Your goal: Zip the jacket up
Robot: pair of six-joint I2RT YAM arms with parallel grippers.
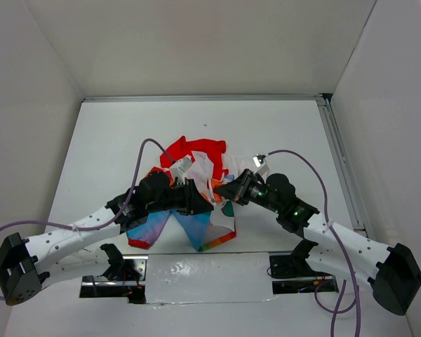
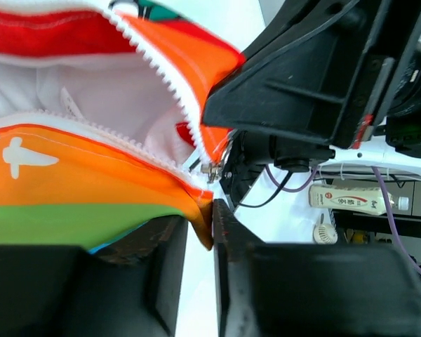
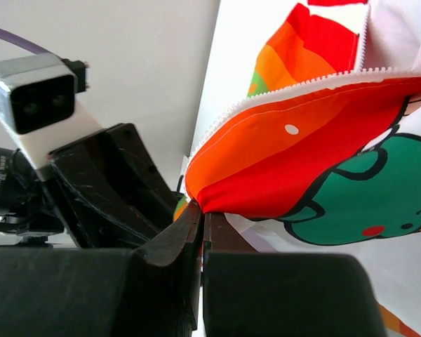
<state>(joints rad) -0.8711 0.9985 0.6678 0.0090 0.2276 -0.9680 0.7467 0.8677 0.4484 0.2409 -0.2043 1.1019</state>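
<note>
The jacket [image 1: 200, 168] lay bunched in the middle of the desk [image 1: 112, 140], red collar away from the arms, rainbow panels nearest them, both end effectors crowded over its lower front. The right end effector [image 3: 200, 210] was clamped tight on a corner of the red-orange hem, fabric pinched between its fingers. The left end effector [image 2: 200, 225] stood partly open, a clear gap between its jaws; the orange hem tip hung into that gap, and it looked loose rather than pinched, though I couldn't be sure from that angle. Just above it sat the zipper slider [image 2: 212, 170], low on the track, the two rows of zipper teeth [image 2: 161, 67] spreading apart beyond it.

My worry was the left side: with the jaws slack, the hem could drop away and the bottom of the zip lose its tension; a closing grab might then catch thin cloth instead of the slider's pull, and cloth dragged along could jam in the teeth. The two end effectors were also nearly touching, so a careless reach could knock the right one's hold loose.
</note>
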